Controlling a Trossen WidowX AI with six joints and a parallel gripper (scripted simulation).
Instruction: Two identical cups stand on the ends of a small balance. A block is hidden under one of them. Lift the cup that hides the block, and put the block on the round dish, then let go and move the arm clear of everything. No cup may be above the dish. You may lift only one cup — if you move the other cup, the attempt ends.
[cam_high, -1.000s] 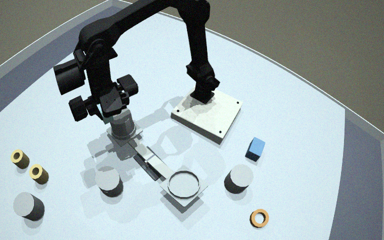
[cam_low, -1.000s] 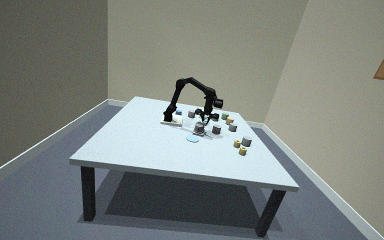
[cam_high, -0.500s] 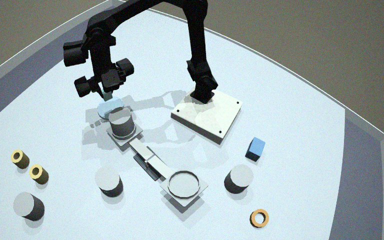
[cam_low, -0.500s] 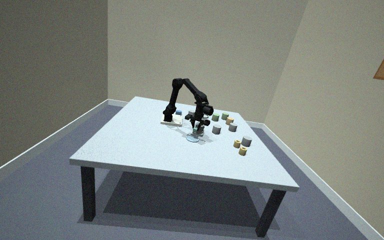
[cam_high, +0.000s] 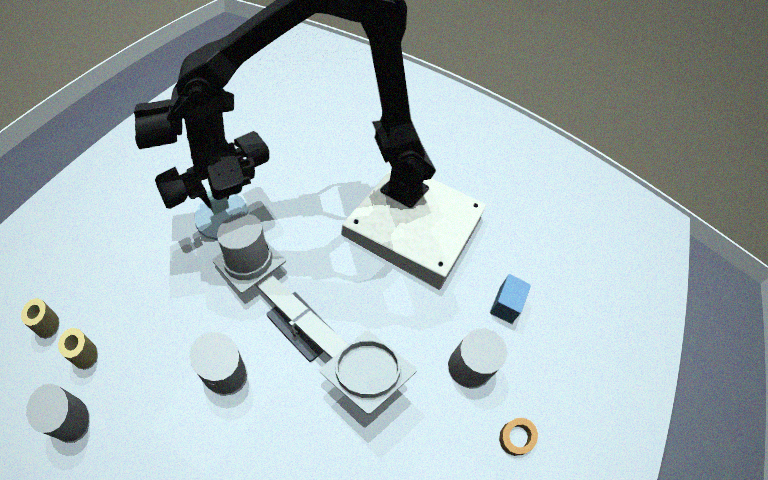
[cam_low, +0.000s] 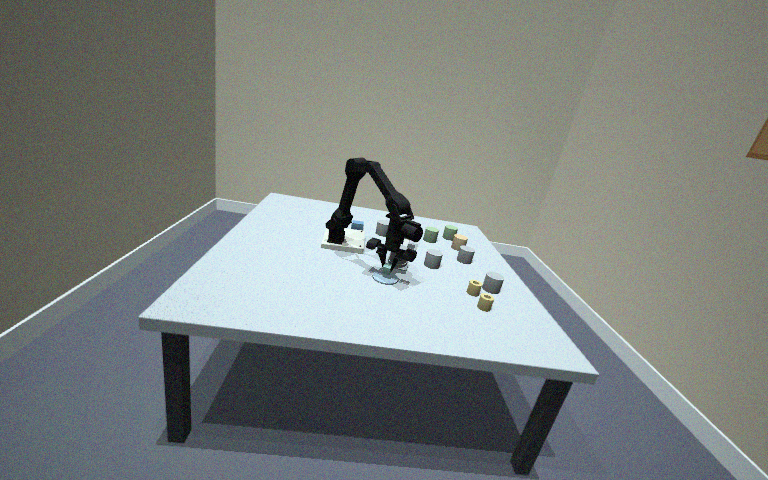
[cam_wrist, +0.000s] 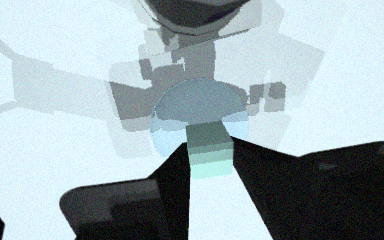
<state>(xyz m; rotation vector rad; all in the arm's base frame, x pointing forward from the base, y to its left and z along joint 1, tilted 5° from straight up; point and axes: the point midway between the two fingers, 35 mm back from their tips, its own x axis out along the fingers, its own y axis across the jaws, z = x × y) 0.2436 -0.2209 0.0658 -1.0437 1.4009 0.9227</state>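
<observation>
My gripper (cam_high: 217, 207) (cam_low: 386, 264) (cam_wrist: 206, 144) is shut on a small pale green block (cam_high: 213, 201) (cam_wrist: 210, 146). It holds the block low over the round light-blue dish (cam_high: 202, 224) (cam_low: 385, 277) (cam_wrist: 200, 102), which lies flat on the table just beyond the balance. A grey cup (cam_high: 243, 246) stands upside down on the far end of the balance (cam_high: 300, 319); its edge shows at the top of the wrist view (cam_wrist: 195, 11). The balance's near end carries only an empty ring (cam_high: 338, 367) on its square pad.
The arm's white base plate (cam_high: 419, 226) lies to the right. A blue cube (cam_high: 511, 297), three loose grey cylinders (cam_high: 218, 362) (cam_high: 478, 356) (cam_high: 56, 410), two yellow tubes (cam_high: 39, 316) (cam_high: 77, 346) and an orange ring (cam_high: 518, 435) lie around the balance.
</observation>
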